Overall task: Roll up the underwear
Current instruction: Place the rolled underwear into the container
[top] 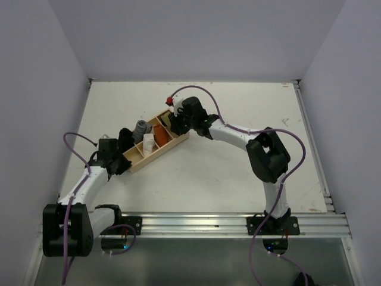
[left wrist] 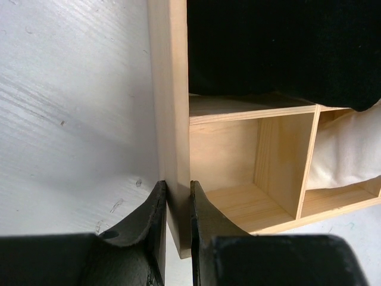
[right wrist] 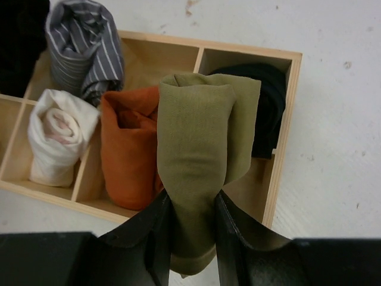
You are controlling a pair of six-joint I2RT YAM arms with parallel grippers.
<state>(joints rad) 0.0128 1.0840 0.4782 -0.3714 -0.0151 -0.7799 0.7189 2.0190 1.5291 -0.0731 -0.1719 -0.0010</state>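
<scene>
Underwear (right wrist: 199, 149), olive green and rolled into a fat tube, is pinched at its lower end by the right gripper (right wrist: 195, 205). The two black fingers (right wrist: 161, 226) press on both sides of the cloth, so they are partly closed on it. The roll hangs over a wooden box (right wrist: 286, 119) with small rooms in it. It sits in front of an orange roll (right wrist: 128, 155) and a black cloth (right wrist: 268, 101). I cannot tell if it touches the box floor. A white roll (right wrist: 56, 140) and a grey striped roll (right wrist: 83, 47) are in the box too. The left gripper (left wrist: 177, 190) is nearly closed and squeezes the box's side wall. The box lies on a white table (right wrist: 339, 179).
</scene>
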